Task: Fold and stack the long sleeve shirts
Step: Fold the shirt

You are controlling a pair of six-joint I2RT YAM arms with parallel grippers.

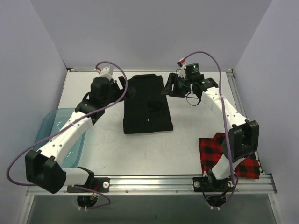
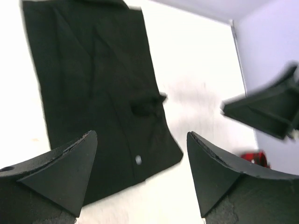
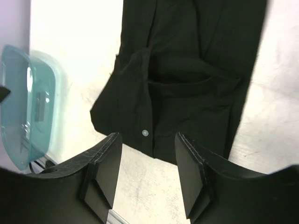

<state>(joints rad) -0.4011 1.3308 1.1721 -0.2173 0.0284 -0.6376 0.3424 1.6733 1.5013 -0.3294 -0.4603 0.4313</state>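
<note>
Teal tub [image 1: 49, 123] — at the table's [image 1: 140, 149] left edge.

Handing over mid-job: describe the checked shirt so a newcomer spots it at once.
On the white table, go to the near right corner, by the right arm's base. The red-and-black checked cloth shirt lies there, partly under that arm. It alone is patterned, unlike the plain black cloth shirt mid-table and the translucent teal plastic tub at left.

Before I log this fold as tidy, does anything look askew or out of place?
The black shirt lies folded in the middle, its near edge slightly slanted. The red-and-black checked shirt sits apart at the near right corner, bunched and partly under the right arm, not stacked.
</note>
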